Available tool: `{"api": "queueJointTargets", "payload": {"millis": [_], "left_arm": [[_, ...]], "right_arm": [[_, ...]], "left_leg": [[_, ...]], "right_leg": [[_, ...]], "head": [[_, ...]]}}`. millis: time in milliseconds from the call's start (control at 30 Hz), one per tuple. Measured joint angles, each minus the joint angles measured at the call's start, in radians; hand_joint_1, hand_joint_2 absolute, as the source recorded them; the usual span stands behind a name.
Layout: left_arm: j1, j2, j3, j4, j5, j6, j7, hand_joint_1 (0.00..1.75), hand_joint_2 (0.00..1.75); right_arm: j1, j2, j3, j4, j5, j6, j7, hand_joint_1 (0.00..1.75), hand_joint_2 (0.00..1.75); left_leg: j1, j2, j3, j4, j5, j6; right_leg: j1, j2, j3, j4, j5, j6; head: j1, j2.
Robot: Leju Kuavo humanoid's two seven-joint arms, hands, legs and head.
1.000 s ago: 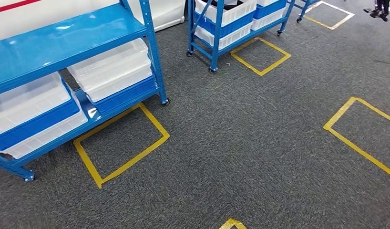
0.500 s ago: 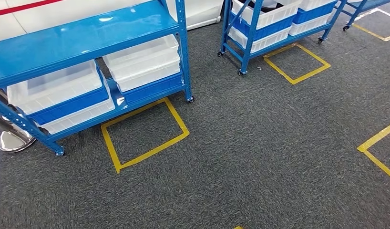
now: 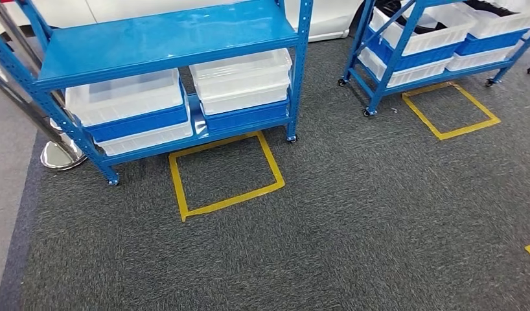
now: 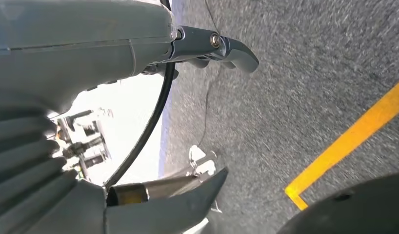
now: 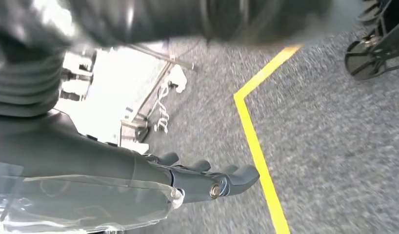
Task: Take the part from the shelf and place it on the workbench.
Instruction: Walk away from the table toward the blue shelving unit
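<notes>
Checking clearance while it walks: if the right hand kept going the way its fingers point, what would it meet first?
Probably the grey carpet, near the yellow tape line; nothing stands between in the right wrist view, though depth is unclear. The right hand holds nothing.

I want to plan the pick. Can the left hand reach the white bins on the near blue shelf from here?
Probably not yet. The left hand hangs low over the carpet, and grey floor with a yellow tape square lies between the robot and the white bins on the blue shelf.

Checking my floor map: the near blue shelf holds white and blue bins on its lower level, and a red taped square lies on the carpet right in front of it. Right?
Not quite. The taped square in front of the near blue shelf is yellow, not red, as the head view shows. The rest holds: white and blue bins sit on its lower level.
</notes>
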Motion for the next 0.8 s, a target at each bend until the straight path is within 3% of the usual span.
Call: {"api": "queueJointTargets", "payload": {"millis": [67,100,133,200,267,333,400,433,467,500,567,633,700,733,767,800], "left_arm": [[-0.001,-0.002,-0.002,0.000,-0.001,0.003,0.000,0.00,1.75],[-0.002,-0.002,-0.002,0.000,-0.002,0.004,0.000,0.00,1.75],[-0.001,-0.002,-0.002,0.000,-0.002,0.005,0.000,0.00,1.75],[0.002,-0.002,-0.002,0.000,-0.002,0.006,0.000,0.00,1.75],[0.004,-0.002,-0.003,0.000,-0.002,0.006,0.001,0.00,1.75],[0.001,-0.002,-0.003,0.000,-0.004,0.007,0.003,0.00,1.75],[-0.003,-0.002,-0.004,0.000,-0.005,0.008,0.004,0.00,1.75],[-0.003,-0.002,-0.004,0.000,-0.005,0.008,0.004,0.00,1.75],[-0.003,-0.002,-0.005,0.000,-0.006,0.009,0.004,0.00,1.75],[-0.002,-0.002,-0.006,0.000,-0.007,0.009,0.004,0.00,1.75],[-0.001,-0.001,-0.007,0.000,-0.008,0.009,0.005,0.00,1.75],[-0.001,0.000,-0.007,0.000,-0.008,0.010,0.006,0.00,1.75],[0.000,0.000,-0.008,0.000,-0.008,0.012,0.007,0.00,1.75],[0.002,-0.001,-0.009,0.000,-0.008,0.015,0.008,0.00,1.75],[0.003,-0.002,-0.009,0.000,-0.009,0.017,0.009,0.00,1.75],[0.002,-0.002,-0.010,0.000,-0.009,0.019,0.010,0.00,1.75]], "right_arm": [[0.000,-0.001,0.000,0.000,-0.001,0.000,0.000,0.00,1.75],[0.000,-0.001,0.000,0.001,-0.002,0.000,0.001,0.00,1.75],[0.000,-0.001,0.000,0.001,-0.002,0.000,0.001,0.00,1.75],[-0.001,0.000,0.000,0.001,-0.002,0.000,0.001,0.00,1.75],[-0.002,0.000,0.000,0.001,-0.002,0.000,0.001,0.00,1.75],[0.000,0.000,0.000,0.001,-0.002,0.000,0.001,0.00,1.75],[0.002,0.000,0.000,0.001,-0.002,0.000,0.001,0.00,1.75],[0.002,0.000,0.000,0.001,-0.002,0.001,0.002,0.00,1.75],[0.002,0.000,0.000,0.001,-0.002,0.001,0.002,0.00,1.75],[0.001,0.000,0.000,0.001,-0.002,0.001,0.002,0.00,1.75],[0.000,0.000,0.000,0.001,-0.002,0.001,0.002,0.00,1.75],[-0.001,0.001,0.000,0.001,-0.002,0.000,0.002,0.00,0.87],[-0.005,0.001,0.000,0.002,-0.005,-0.011,0.006,0.00,0.00],[-0.007,0.000,0.000,0.002,-0.011,-0.022,0.011,0.00,0.00],[-0.010,0.000,0.000,0.002,-0.021,-0.034,0.020,0.00,0.00],[-0.010,-0.001,0.000,0.002,-0.034,-0.045,0.033,0.00,0.44]], "left_leg": [[0.001,-0.027,-0.005,0.013,-0.008,-0.011],[0.001,-0.038,-0.009,0.018,-0.011,-0.017],[0.001,-0.047,-0.014,0.020,-0.012,-0.022],[0.003,-0.060,-0.018,0.020,-0.011,-0.035],[0.003,-0.025,-0.031,0.048,-0.030,-0.046],[0.003,0.029,-0.080,0.149,-0.086,-0.054],[0.005,0.047,-0.147,0.278,-0.139,-0.059],[0.005,0.050,-0.163,0.308,-0.142,-0.059],[0.005,0.052,-0.163,0.306,-0.128,-0.058],[0.004,0.058,-0.137,0.257,-0.093,-0.054],[-0.005,0.102,-0.062,0.114,-0.031,-0.035],[-0.016,0.135,-0.023,0.031,-0.010,-0.018],[-0.020,0.122,-0.024,0.023,-0.011,-0.010],[-0.016,0.113,-0.020,0.015,-0.006,-0.006],[-0.012,0.105,-0.014,0.005,0.000,-0.001],[-0.007,0.098,-0.009,-0.004,0.006,0.004]], "right_leg": [[-0.004,0.040,0.053,-0.124,0.057,-0.002],[-0.005,0.055,0.066,-0.157,0.066,-0.005],[-0.003,0.062,0.069,-0.166,0.063,-0.010],[-0.001,0.041,0.069,-0.169,0.066,-0.023],[-0.002,0.019,0.073,-0.177,0.069,-0.038],[-0.001,-0.007,0.075,-0.181,0.069,-0.049],[0.004,-0.037,0.074,-0.181,0.066,-0.053],[0.006,-0.051,0.075,-0.181,0.064,-0.054],[0.007,-0.064,0.077,-0.180,0.061,-0.054],[0.009,-0.076,0.082,-0.181,0.058,-0.053],[0.013,-0.097,0.092,-0.180,0.051,-0.049],[0.015,-0.118,0.099,-0.181,0.045,-0.040],[0.014,-0.136,0.105,-0.186,0.044,-0.030],[0.013,-0.136,0.110,-0.186,0.042,-0.024],[0.013,-0.120,0.110,-0.178,0.033,-0.019],[0.013,-0.093,0.100,-0.150,0.013,-0.014]], "head": [[0.000,0.000],[0.000,0.000],[0.000,0.000],[-0.001,0.000],[-0.003,0.000],[-0.007,0.000],[-0.009,0.000],[-0.009,0.000],[-0.009,0.000],[-0.009,0.000],[-0.009,0.000],[-0.008,0.000],[-0.008,0.000],[-0.008,0.000],[-0.007,0.000],[-0.005,0.000]]}}
